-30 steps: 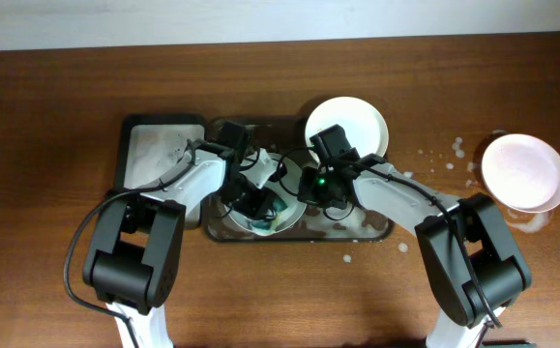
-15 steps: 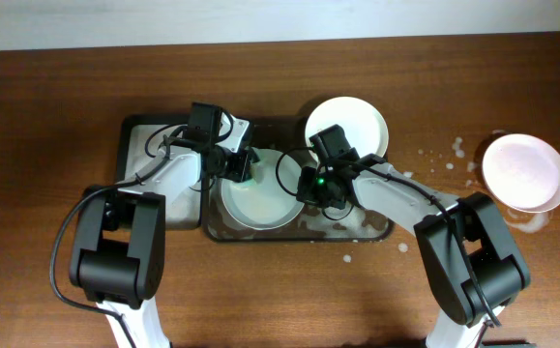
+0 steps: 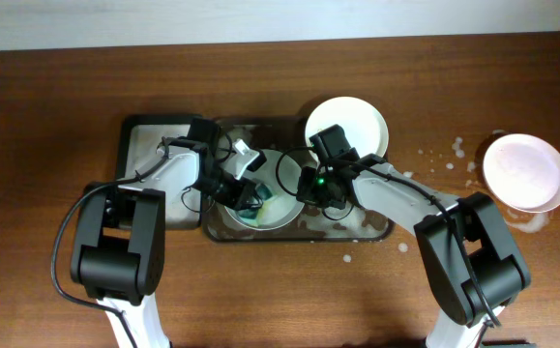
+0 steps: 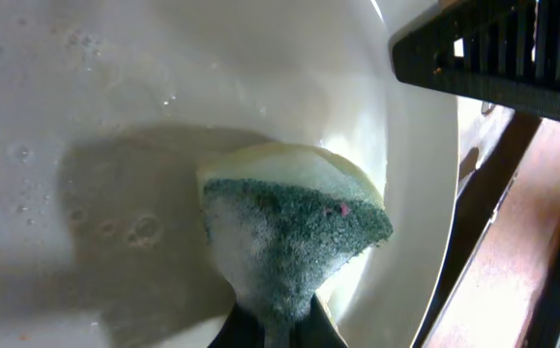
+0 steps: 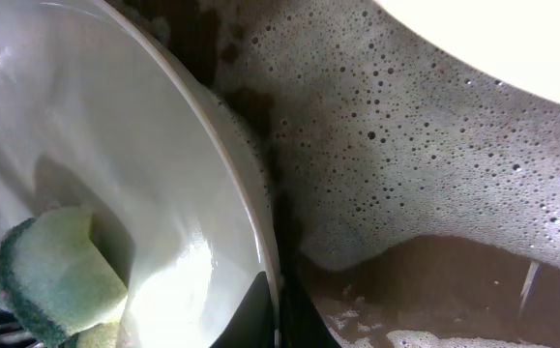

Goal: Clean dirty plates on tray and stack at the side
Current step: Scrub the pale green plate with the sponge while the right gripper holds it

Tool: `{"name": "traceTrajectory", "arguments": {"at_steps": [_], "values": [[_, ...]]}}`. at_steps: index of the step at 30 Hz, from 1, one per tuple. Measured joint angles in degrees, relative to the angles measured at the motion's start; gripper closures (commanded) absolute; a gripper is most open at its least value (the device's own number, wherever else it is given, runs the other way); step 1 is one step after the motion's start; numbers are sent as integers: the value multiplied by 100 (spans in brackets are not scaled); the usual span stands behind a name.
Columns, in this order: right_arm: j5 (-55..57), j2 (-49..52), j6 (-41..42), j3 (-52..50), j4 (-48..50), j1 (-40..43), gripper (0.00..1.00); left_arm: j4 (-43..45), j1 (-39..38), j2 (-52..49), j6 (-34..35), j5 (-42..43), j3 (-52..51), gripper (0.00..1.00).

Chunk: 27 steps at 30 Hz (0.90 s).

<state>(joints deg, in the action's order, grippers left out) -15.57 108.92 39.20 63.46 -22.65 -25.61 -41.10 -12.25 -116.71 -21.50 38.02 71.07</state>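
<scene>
Left pincer [image 3: 244, 193] is clamped on the green sponge [image 4: 289, 232], and the sponge is pressed into the wet inside of the middle plate [image 3: 281, 215], close to its rim in the left wrist view. Half a second ago I had that pincer up at the plate's upper-left edge, next to the narrow side tray [image 3: 149, 145]. Now it's back over the plate's middle, roughly where it was a second ago.

Right pincer [image 3: 306, 186] is closed on the same plate's right rim, no shift across the frames. Can't tell if the plate is lifted off the sudsy tray [image 3: 362, 230].

Second plate [image 3: 349, 121] sits at the tray's back right corner, same spot. Third plate [image 3: 524, 172] is out on the surface [image 3: 67, 97] far right, well apart from the tray, with suds spots around it, unmoved.
</scene>
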Motion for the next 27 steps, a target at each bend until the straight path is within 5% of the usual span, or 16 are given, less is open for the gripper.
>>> {"name": "traceTrajectory", "arguments": {"at_steps": [3, 7, 11, 14, 18, 23, 27], "values": [[2, 0, 2, 0, 0, 0, 96, 332, -42, 81, 365, -623, 11, 100], [-20, 4, 2, 2, 63, 0, 96, 1449, -63, 216, 1279, -2527, 105, 100], [-42, 4, 66, 59, 146, -11, 96, 2358, -221, 160, 1449, -3012, 20, 99], [-42, 4, 90, 68, 105, -11, 96, 2232, -306, 157, 1486, -3193, 31, 100], [-39, 4, 90, 68, 17, -4, 96, 1447, -404, 175, 1440, -2981, 173, 100], [-37, 4, 85, 66, 13, -4, 96, 260, -603, 195, 874, -1620, 234, 100], [-37, 4, 85, 66, 13, -4, 96, 177, -612, 162, 632, -1311, 234, 100]]}}
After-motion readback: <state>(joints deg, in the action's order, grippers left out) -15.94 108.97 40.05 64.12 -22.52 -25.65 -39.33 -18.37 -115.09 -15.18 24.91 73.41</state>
